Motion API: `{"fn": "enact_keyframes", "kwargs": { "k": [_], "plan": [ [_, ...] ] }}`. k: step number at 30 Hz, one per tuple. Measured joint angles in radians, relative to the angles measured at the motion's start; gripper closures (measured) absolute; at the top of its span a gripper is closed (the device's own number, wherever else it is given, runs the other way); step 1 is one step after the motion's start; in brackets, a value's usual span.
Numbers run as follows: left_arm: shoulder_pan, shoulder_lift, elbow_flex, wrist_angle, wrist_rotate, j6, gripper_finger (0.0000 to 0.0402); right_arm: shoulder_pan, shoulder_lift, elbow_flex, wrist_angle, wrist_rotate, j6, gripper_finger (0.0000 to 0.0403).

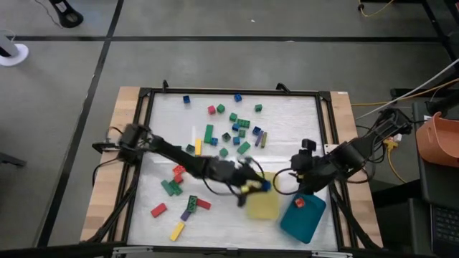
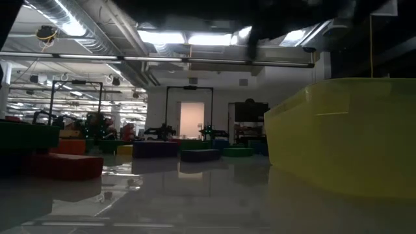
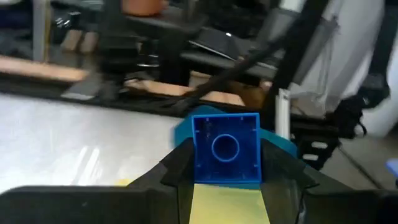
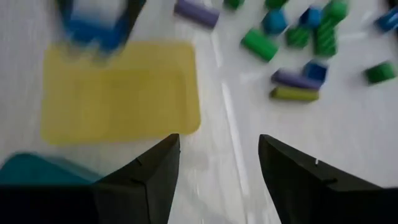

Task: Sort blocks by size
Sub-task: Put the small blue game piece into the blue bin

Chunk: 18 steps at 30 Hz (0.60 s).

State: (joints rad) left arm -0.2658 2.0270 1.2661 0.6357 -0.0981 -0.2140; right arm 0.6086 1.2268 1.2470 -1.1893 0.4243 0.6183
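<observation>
Standing beside the table (image 1: 161, 115), I see free surface left of the yellow tray (image 1: 263, 206). Over its edge, the left gripper (image 1: 257, 185) holds a small blue block (image 3: 225, 149). The teal tray (image 1: 303, 218) contains one red block (image 1: 300, 203). The right gripper (image 4: 219, 165) hovers nearby, fingers apart, empty.

The high view looks straight down on the table; the low view sits at tabletop level – both share the flat yellow plastic tray (image 1: 262, 205) – wrist cameras look close past their fingers
</observation>
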Motion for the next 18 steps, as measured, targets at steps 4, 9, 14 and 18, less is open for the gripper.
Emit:
{"fn": "enact_keyframes", "kwargs": {
  "k": [4,9,14,18],
  "plan": [
    [-0.042,0.169,0.219,-0.01,0.0,0.063,0.027,0.0,-0.026,0.047,-0.005,0.053,-0.029,0.0185],
    [-0.058,0.34,0.454,-0.09,-0.002,0.092,0.0268,0.0,-0.055,0.072,-0.013,0.092,-0.03,0.0185],
    [-0.06,0.467,0.617,-0.106,-0.001,0.094,0.0267,0.0,-0.071,0.071,-0.015,0.099,-0.03,0.0185],
    [-0.06,0.522,0.687,-0.107,0.0,0.128,0.0267,0.0,-0.072,0.071,-0.015,0.1,-0.03,0.0185]
  ]
}}
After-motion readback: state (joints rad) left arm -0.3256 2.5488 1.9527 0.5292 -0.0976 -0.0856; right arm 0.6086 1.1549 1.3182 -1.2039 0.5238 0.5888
